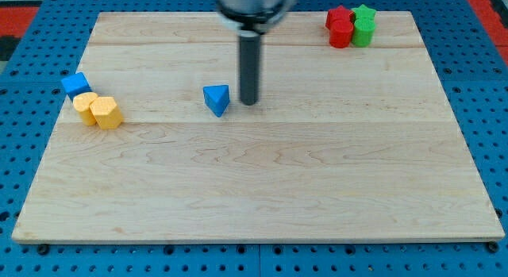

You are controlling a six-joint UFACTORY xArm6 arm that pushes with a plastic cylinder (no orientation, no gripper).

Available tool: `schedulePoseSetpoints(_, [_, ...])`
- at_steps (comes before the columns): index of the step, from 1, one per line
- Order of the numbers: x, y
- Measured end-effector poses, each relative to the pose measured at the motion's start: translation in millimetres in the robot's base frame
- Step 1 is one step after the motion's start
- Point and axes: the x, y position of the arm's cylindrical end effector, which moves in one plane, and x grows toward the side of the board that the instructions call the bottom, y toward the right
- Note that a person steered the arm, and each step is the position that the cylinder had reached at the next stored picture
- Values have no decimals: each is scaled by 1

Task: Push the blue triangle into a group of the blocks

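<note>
The blue triangle [216,99] lies on the wooden board [262,182], left of the middle. My tip [249,101] stands just to the triangle's right, a small gap away, not touching it as far as I can see. A group of blocks sits at the board's left edge: a blue cube [76,85] with two yellow blocks [86,105] [105,113] packed below it. Another group sits at the top right: two red blocks [339,17] [341,34] and two green blocks [364,13] [363,32], all touching.
The board rests on a blue pegboard surface [24,110]. The arm's dark body [252,5] hangs over the board's top edge above the rod.
</note>
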Motion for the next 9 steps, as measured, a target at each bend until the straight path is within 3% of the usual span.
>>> schedulePoseSetpoints(1, [0,-80])
schedulePoseSetpoints(2, [-6,-120])
schedulePoseSetpoints(5, [-37,-131])
schedulePoseSetpoints(7, [-24,-87])
schedulePoseSetpoints(9, [-22,-127])
